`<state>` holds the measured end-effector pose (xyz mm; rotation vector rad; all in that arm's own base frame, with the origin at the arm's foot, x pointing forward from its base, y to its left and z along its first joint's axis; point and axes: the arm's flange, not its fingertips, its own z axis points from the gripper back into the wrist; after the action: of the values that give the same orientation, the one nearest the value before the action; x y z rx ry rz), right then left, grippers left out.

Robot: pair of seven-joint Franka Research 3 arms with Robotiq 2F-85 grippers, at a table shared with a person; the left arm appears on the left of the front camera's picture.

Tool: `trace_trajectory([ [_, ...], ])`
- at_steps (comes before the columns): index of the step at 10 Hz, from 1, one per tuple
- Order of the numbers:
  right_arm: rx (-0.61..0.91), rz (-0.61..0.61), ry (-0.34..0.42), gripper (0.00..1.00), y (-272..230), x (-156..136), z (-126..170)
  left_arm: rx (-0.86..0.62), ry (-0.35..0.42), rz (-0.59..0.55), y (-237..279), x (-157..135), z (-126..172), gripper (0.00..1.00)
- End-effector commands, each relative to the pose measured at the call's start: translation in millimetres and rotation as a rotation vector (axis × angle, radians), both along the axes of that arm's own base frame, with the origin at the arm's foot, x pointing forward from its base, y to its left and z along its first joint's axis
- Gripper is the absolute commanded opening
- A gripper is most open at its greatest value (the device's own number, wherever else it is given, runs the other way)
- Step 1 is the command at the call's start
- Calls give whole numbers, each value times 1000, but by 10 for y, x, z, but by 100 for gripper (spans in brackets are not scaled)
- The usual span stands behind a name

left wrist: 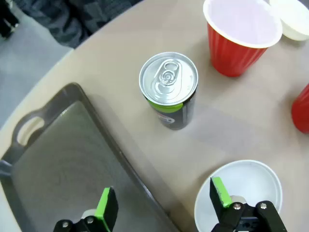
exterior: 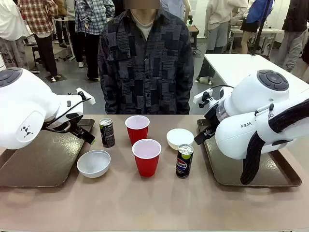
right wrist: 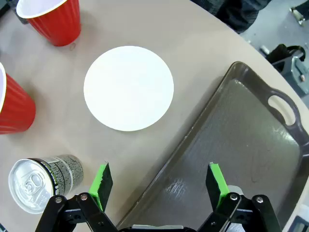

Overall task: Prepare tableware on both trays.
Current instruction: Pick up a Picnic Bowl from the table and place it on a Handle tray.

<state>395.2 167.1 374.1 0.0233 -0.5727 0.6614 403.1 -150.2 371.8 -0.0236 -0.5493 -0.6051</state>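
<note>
Two dark brown trays lie at the table's left (exterior: 43, 159) and right (exterior: 231, 169), both bare. Between them stand a black-green can (exterior: 106, 132), two red cups (exterior: 137, 128) (exterior: 146, 157), two white bowls (exterior: 93, 163) (exterior: 179, 138) and a Pepsi can (exterior: 184, 161). My left gripper (left wrist: 163, 200) hangs open over its tray's rim (left wrist: 120, 159), with the black-green can (left wrist: 169, 89) ahead and a bowl (left wrist: 241, 193) under one finger. My right gripper (right wrist: 159, 186) is open above its tray's edge (right wrist: 241, 145), near the other bowl (right wrist: 128, 88) and the Pepsi can (right wrist: 41, 183).
A person in a dark patterned shirt (exterior: 145, 58) stands at the far edge of the table, hands out of sight. The front strip of the tan tabletop (exterior: 145, 203) is bare. Both bulky white arms sit over the trays' inner ends.
</note>
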Motion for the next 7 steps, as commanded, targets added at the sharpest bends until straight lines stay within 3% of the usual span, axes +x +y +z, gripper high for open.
trace_trajectory([
  [1, 0, 0, 0, 100, 0, 0, 0, 0, 0, 0, -1, -1, 0, 100],
  [7, 0, 0, 0, 100, 0, 0, 0, 0, 0, 0, -1, -1, 0, 100],
])
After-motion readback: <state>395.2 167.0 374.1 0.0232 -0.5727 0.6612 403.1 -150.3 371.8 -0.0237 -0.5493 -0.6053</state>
